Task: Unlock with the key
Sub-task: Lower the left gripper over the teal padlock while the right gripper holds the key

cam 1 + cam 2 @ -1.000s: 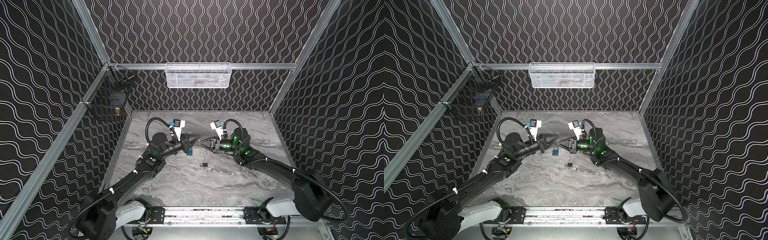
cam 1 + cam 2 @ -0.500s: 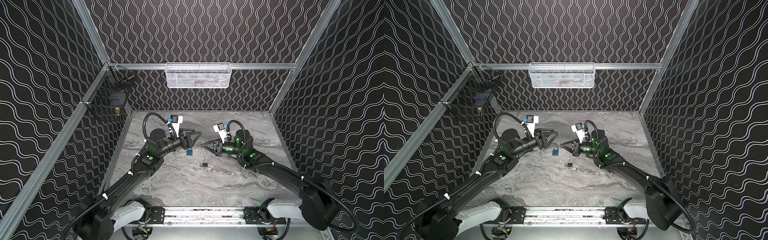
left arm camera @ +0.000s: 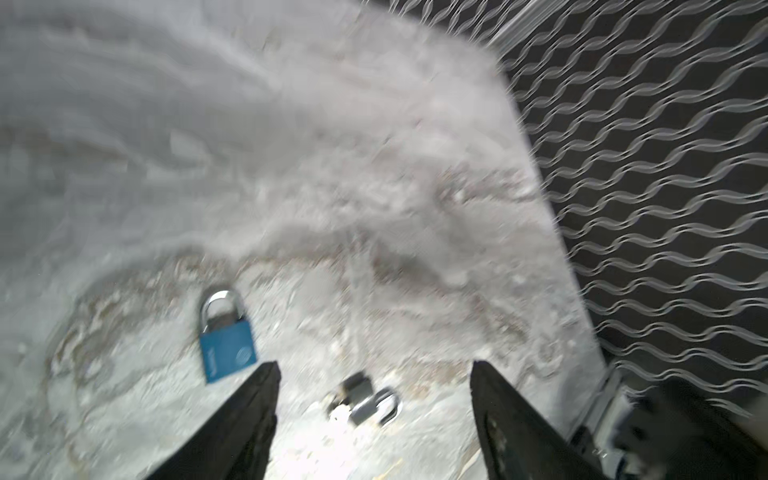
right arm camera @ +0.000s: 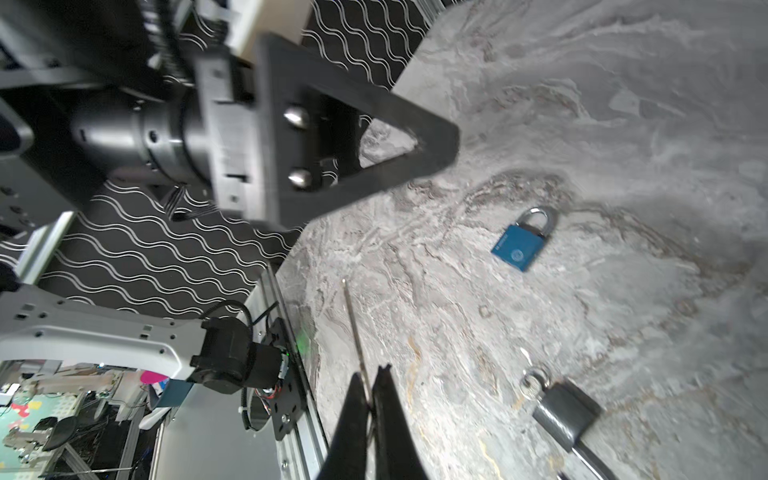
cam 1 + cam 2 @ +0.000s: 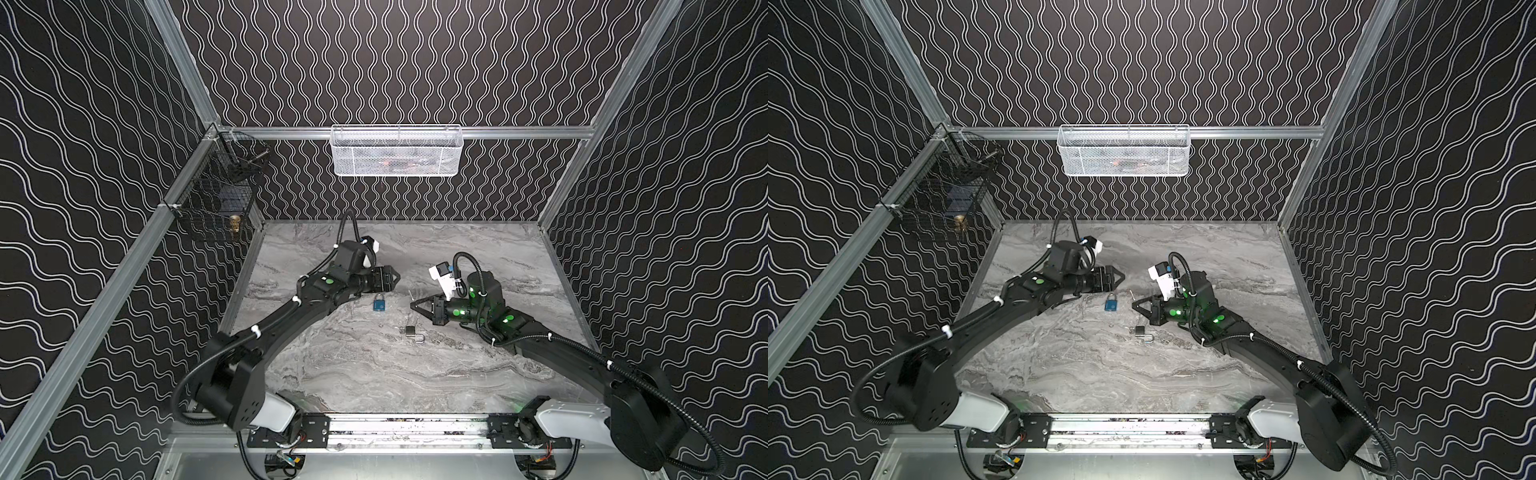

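While the right gripper pinched the key, the blue padlock lay at its nine o'clock

Though the grey marble table was broad, everything that mattered sat near its middle. The left gripper hung with its fingers spread wide and empty, the blue padlock just beside it at roughly its seven o'clock in a top view. Both grippers were near that padlock; the left was nearer. It lay flat with its long axis running twelve to six, its closed shackle at twelve, so the keyway end, by my judgement, faced six. The key pointed toward about eleven or twelve and would need turning to enter from the six o'clock side. A grey padlock lay at the right gripper's six o'clock, its shackle swung open.

Both top views gave the key only as a faint line above the pressed-together fingertips. The right wrist view showed it plainly as a thin metal shaft, edge-on, and also what looked like a second small key at the grey padlock's base. The left wrist view, blurred, alone showed how wide the left fingers stood
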{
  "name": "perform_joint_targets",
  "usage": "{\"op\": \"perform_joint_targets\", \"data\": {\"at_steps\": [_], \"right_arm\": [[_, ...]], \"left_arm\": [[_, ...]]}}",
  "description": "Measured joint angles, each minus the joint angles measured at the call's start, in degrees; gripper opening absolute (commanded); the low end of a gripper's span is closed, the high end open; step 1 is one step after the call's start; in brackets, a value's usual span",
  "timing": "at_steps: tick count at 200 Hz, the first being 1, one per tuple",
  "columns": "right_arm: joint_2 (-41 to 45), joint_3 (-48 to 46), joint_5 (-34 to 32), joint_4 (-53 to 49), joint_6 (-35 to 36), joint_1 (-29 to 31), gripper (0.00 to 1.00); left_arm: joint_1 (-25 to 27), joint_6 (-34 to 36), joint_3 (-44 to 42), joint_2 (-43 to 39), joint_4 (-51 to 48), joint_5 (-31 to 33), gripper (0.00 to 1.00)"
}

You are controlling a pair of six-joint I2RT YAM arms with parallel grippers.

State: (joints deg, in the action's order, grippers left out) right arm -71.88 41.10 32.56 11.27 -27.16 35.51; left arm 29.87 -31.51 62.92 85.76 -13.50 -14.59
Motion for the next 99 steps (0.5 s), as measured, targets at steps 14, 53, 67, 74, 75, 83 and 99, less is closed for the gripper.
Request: {"op": "perform_joint_targets", "data": {"at_steps": [14, 53, 67, 74, 75, 83, 99], "right_arm": [[0.5, -0.8, -1.9, -0.9, 0.4, 0.7, 0.00], [0.8, -1.7, -5.3, -2.3, 1.3, 1.2, 0.00], [0.5, -1.6, -6.5, -2.9, 1.7, 1.6, 0.00], [0.4, -1.5, -6.9, -3.5, 2.2, 1.9, 0.00], [0.4, -1.5, -7.0, -3.5, 2.2, 1.9, 0.00], [0.3, -1.5, -7.5, -3.9, 2.4, 2.0, 0.00], [0.0, -1.5, -8.0, -4.1, 2.7, 2.2, 0.00]], "left_arm": [[0.1, 0.2, 0.1, 2.2, -1.6, 0.6, 0.76], [0.2, 0.2, 1.2, 7.0, -4.0, 2.3, 0.76], [0.5, 0.4, 2.3, 8.9, -4.9, 2.9, 0.76], [0.7, 0.5, 2.9, 9.9, -5.6, 3.9, 0.76], [0.8, 0.5, 3.0, 10.0, -5.6, 3.9, 0.76], [1.0, 0.8, 3.7, 11.1, -6.4, 4.5, 0.76], [1.7, 1.6, 5.3, 13.2, -7.8, 6.3, 0.76]]}}
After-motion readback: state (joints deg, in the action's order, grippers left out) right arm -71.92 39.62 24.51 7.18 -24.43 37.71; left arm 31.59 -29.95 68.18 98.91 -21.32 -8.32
